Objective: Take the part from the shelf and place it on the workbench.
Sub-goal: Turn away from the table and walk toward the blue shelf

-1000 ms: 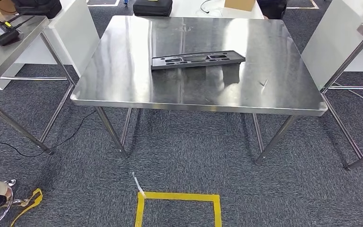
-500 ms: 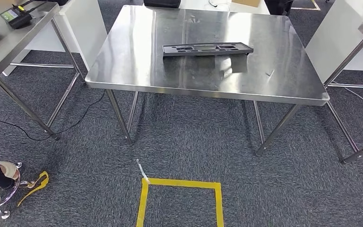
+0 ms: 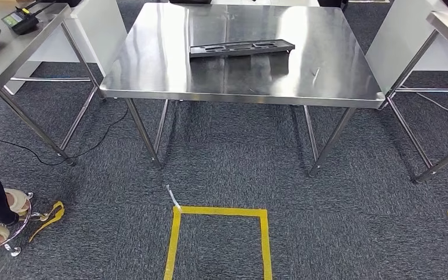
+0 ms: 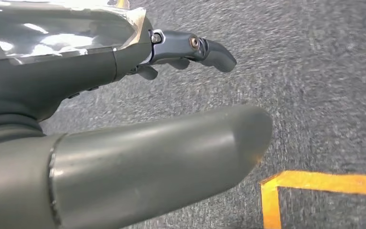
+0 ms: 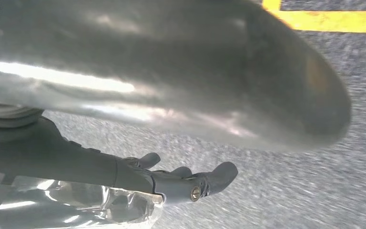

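Lying flat across the far half of the steel workbench [image 3: 151, 76], the black part [image 3: 242, 48] is sitting unheld. Left hand [image 4: 124, 95] and right hand [image 5: 138, 143] are hanging over carpet, fingers loosely spread, gripping nothing. Risk: re-approaching could be nudging the table and sliding the part.

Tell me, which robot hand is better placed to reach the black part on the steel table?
Neither clearly. The left robot hand and right robot hand both hang empty over the carpet, away from the table. The part lies near its middle.

grey carpet [image 3: 239, 169], yellow tape [image 3: 219, 211], perhaps white panels [image 3: 102, 23]
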Controlling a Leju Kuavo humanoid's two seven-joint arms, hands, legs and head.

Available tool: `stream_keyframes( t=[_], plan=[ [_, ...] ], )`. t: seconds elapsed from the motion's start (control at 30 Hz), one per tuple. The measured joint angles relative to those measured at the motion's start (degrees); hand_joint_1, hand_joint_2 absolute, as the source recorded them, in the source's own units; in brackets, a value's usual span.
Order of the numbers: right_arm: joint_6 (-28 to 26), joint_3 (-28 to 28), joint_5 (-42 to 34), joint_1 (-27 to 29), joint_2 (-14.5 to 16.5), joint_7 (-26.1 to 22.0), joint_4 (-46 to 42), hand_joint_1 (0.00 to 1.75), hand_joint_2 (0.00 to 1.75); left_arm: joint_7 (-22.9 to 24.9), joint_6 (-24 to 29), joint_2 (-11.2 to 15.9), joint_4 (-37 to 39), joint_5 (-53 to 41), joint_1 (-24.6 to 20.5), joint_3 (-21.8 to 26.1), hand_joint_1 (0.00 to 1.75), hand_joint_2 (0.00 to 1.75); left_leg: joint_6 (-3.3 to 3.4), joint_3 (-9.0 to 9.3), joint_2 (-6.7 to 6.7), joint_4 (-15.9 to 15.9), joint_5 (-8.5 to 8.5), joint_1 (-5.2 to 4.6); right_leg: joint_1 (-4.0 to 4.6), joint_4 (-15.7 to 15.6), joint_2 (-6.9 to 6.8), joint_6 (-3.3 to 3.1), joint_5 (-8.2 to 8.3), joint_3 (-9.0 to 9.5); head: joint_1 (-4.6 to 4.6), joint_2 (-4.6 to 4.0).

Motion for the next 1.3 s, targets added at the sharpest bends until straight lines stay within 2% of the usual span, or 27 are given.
stream_keyframes(
  t=[0.03,0.07,0.1,0.17,0.2,0.23,0.33,0.47,0.5,0.53,0.6,0.63,0.67,0.7,0.73,0.8,0.87,0.9,0.93,0.97,1.03,1.07,1.1,1.13,1.2,1.27,1.3],
  plan=[
    [-0.13,-0.26,-0.32,0.09,0.02,0.17,0.0,0.0,0.0,-0.64,0.02,0.09,0.01,-0.18,0.43,-0.08,0.0,0.0,-0.14,0.01,-0.02,2.65,-0.61,0.03,0.04,0.24,-0.01,0.08,0.48,-0.7,0.01,0.0],
    [-0.3,-0.49,-0.61,0.2,0.03,0.36,0.0,0.0,0.0,-1.08,0.07,0.15,0.01,-0.35,0.85,-0.16,0.0,0.0,-0.23,0.83,-0.01,3.5,-0.05,0.1,0.04,0.59,-0.03,0.22,0.86,-1.42,-0.01,0.0],
    [-0.53,-0.73,-0.88,0.33,0.07,0.54,0.0,0.0,0.0,-1.32,0.13,0.19,0.02,-0.57,1.18,-0.25,0.0,0.0,-0.25,2.69,0.0,2.1,1.24,0.2,-0.01,1.08,-0.04,0.4,1.11,-2.23,-0.01,0.0],
    [-1.01,-1.21,-1.34,0.48,0.24,0.83,0.0,0.0,0.0,-1.32,0.2,0.28,0.02,-1.2,1.48,-0.63,0.0,0.0,-0.17,8.18,-0.06,-5.22,2.79,0.36,0.0,2.28,-0.08,0.72,1.35,-3.65,-0.02,0.0],
    [-1.19,-1.43,-1.49,0.49,0.37,0.91,0.0,0.0,0.0,-1.22,0.2,0.33,0.02,-1.49,1.52,-0.87,0.0,0.0,-0.05,10.31,-0.17,-8.58,2.75,0.31,0.08,2.79,-0.12,0.96,1.5,-4.26,0.01,0.0],
    [-1.35,-1.62,-1.58,0.47,0.49,0.97,0.0,0.0,0.0,-1.12,0.19,0.39,0.02,-1.7,1.53,-1.1,0.0,0.0,0.12,11.44,-0.28,-10.69,2.39,0.18,0.19,3.16,-0.17,1.32,1.73,-4.75,0.02,0.0],
    [-1.65,-1.88,-1.66,0.48,0.77,1.0,0.0,0.0,0.0,-0.9,0.19,0.55,0.02,-1.82,1.6,-1.46,0.0,0.0,0.5,11.24,-0.37,-11.63,2.19,-0.28,0.21,3.38,-0.2,2.64,2.64,-5.57,0.02,0.0],
    [-1.7,-1.91,-1.67,0.53,0.81,1.0,0.0,0.0,0.0,-0.84,0.19,0.57,0.02,-1.82,1.61,-1.51,0.0,0.0,0.57,11.16,-0.34,-11.74,2.23,-0.32,0.2,3.38,-0.18,2.92,2.83,-5.7,-0.01,0.0],
    [-1.71,-1.95,-1.68,0.56,0.81,1.01,0.0,0.0,0.0,-0.83,0.19,0.57,0.03,-1.82,1.61,-1.55,0.0,0.0,0.96,11.01,-0.25,-11.97,2.49,-0.2,0.19,3.64,-0.14,3.0,2.49,-5.9,0.01,0.0],
    [-1.73,-2.06,-1.7,0.57,0.84,1.02,0.0,0.0,0.0,-0.82,0.19,0.57,0.03,-1.83,1.6,-1.58,0.0,0.0,1.66,10.31,-0.12,-12.19,3.18,-0.14,0.2,6.51,-0.01,2.84,0.24,-7.0,0.07,0.0],
    [-1.76,-2.32,-1.49,0.58,0.87,1.11,0.0,0.0,0.0,-0.84,0.22,0.6,0.04,-1.64,1.58,-1.64,0.0,0.0,2.9,7.54,0.24,-12.56,5.66,-0.03,0.12,14.43,0.25,3.31,-4.16,-8.42,0.2,0.0],
    [-1.76,-2.4,-1.26,0.54,0.86,1.18,0.0,0.0,0.0,-0.9,0.31,0.56,0.04,-1.49,1.6,-1.64,0.0,0.0,3.05,5.96,0.34,-12.55,6.94,-0.07,0.03,16.61,0.34,3.76,-5.22,-7.78,0.24,0.0],
    [-1.76,-2.41,-0.99,0.49,0.83,1.27,-0.01,0.0,0.0,-0.96,0.43,0.5,0.04,-1.33,1.61,-1.64,0.0,0.0,2.84,4.81,0.39,-12.52,7.91,-0.06,-0.13,15.11,0.35,4.48,-4.18,-5.48,0.24,0.0],
    [-1.76,-2.41,-0.75,0.37,0.81,1.37,-0.01,0.0,0.0,-1.03,0.59,0.43,0.03,-1.19,1.62,-1.63,0.0,0.0,2.55,4.16,0.38,-12.48,8.58,-0.08,-0.27,10.65,0.41,4.73,-3.36,-2.24,0.25,0.0],
    [-1.77,-2.41,-0.53,0.23,0.81,1.46,-0.03,0.0,0.0,-1.09,0.79,0.32,0.02,-1.09,1.65,-1.62,0.0,0.0,2.2,3.67,0.38,-12.45,9.23,-0.14,-0.18,5.86,0.54,4.54,-3.29,0.96,0.22,0.0],
    [-1.81,-2.4,-0.23,0.05,0.85,1.64,-0.05,0.0,0.0,-1.15,1.11,0.21,0.01,-0.85,1.69,-1.61,0.0,0.0,1.5,3.38,0.42,-12.69,10.53,-0.26,0.2,0.28,0.83,3.62,-4.14,4.18,0.14,0.0],
    [-1.86,-2.39,-0.06,0.07,0.87,1.76,-0.05,0.0,0.0,-1.17,1.27,0.14,0.02,-0.68,1.78,-1.61,0.0,0.0,0.85,3.34,0.37,-13.05,11.56,-0.17,0.26,-0.04,0.85,2.66,-3.72,3.69,0.05,0.0],
    [-1.88,-2.39,-0.03,0.06,0.88,1.83,-0.06,0.0,0.0,-1.2,1.3,0.12,0.03,-0.64,1.88,-1.6,0.0,0.0,0.55,3.09,0.26,-12.73,10.91,-0.05,0.09,0.06,0.74,2.08,-3.23,3.25,0.02,0.0],
    [-1.89,-2.4,0.05,0.06,0.87,1.89,-0.06,0.0,0.0,-1.22,1.34,0.1,0.04,-0.54,1.98,-1.57,0.0,0.0,0.27,2.71,0.16,-11.6,9.11,0.07,-0.1,0.09,0.58,1.32,-2.63,2.67,-0.01,0.0],
    [-1.89,-2.4,0.16,0.07,0.87,1.93,-0.06,0.0,0.0,-1.25,1.43,0.1,0.04,-0.41,2.07,-1.54,0.0,0.0,0.04,2.11,0.06,-9.4,6.26,0.17,-0.27,0.09,0.41,0.68,-1.94,1.99,-0.03,0.0],
    [-1.9,-2.38,0.61,0.05,0.93,2.04,-0.07,0.0,0.0,-1.29,1.69,0.09,0.04,-0.16,2.12,-1.47,0.0,0.0,-0.26,0.73,-0.04,-2.09,0.02,0.23,-0.01,0.18,0.13,-0.02,-0.51,0.3,-0.05,0.0],
    [-1.9,-2.34,0.9,0.03,0.98,2.16,-0.07,0.0,0.0,-1.29,1.83,0.08,0.04,-0.1,2.12,-1.45,0.0,0.0,-0.38,0.39,-0.08,1.43,-1.44,0.24,0.12,0.29,0.03,-0.04,0.22,-0.56,-0.05,0.0],
    [-1.9,-2.3,1.23,-0.01,1.02,2.3,-0.08,0.0,0.0,-1.28,1.95,0.07,0.04,-0.1,2.12,-1.44,0.0,0.0,-0.43,0.64,-0.08,3.73,-1.42,0.26,0.22,0.5,-0.05,0.01,0.92,-1.5,-0.05,0.0],
    [-1.9,-2.25,1.54,-0.05,1.02,2.45,-0.09,0.0,0.0,-1.28,2.03,0.05,0.04,-0.1,2.12,-1.44,0.0,0.0,-0.42,1.78,-0.08,4.1,-0.11,0.28,0.25,0.85,-0.09,0.16,1.51,-2.49,-0.06,0.0],
    [-1.9,-2.08,2.16,-0.16,1.05,2.68,-0.14,0.0,0.0,-1.27,2.21,0.03,0.03,-0.11,2.08,-1.44,0.0,0.0,-0.25,7.04,-0.12,-1.21,2.57,0.38,0.22,1.93,-0.1,0.65,2.34,-4.49,-0.08,0.0],
    [-1.9,-1.8,2.68,-0.3,1.11,2.88,-0.25,0.0,0.0,-1.27,2.35,-0.01,-0.01,-0.1,1.97,-1.43,0.0,0.0,0.11,12.89,-0.26,-9.28,1.89,0.26,0.38,3.03,-0.12,1.37,2.95,-5.95,-0.04,0.0],
    [-1.89,-1.64,2.93,-0.4,1.13,2.99,-0.3,0.0,0.0,-1.27,2.42,-0.03,-0.03,-0.05,1.93,-1.41,0.0,0.0,0.3,14.34,-0.33,-11.74,1.03,0.07,0.42,3.32,-0.17,1.77,3.31,-6.38,-0.02,0.0]
  ],
)
